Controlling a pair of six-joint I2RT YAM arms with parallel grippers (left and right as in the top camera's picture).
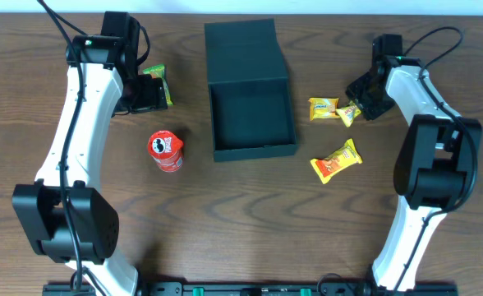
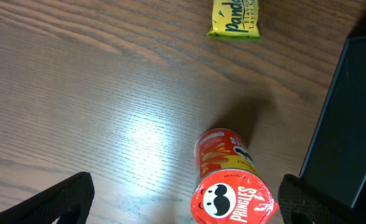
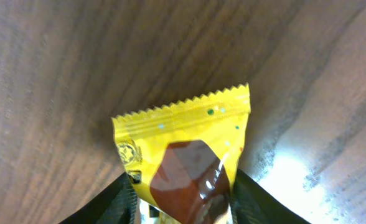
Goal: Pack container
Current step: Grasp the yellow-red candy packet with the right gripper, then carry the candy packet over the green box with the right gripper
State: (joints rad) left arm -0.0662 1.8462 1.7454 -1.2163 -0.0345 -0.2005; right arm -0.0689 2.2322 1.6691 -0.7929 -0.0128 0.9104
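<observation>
One open container (image 1: 252, 123) sat mid-table in the overhead view, Pringles can (image 1: 166, 151) on the left arm's side. Left wrist view: left gripper (image 2: 183, 193) splayed wide, holding nothing, container wall at the right edge. Right wrist view: right gripper (image 3: 184, 193) clenched on a yellow packet (image 3: 189, 137), fingers pressing both sides

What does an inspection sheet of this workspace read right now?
Surface: dark wood table, glare patches.
Job's things: container open, flap back, nothing inside; Pringles can and green packet to its left; two loose yellow packets to its right.
Clutter: nothing seen.
Hands: left hand open beside the green packet; right hand shut on yellow packet.
Cables: black cables along both arms.
Surroundings: pale strip beyond the far table edge.
</observation>
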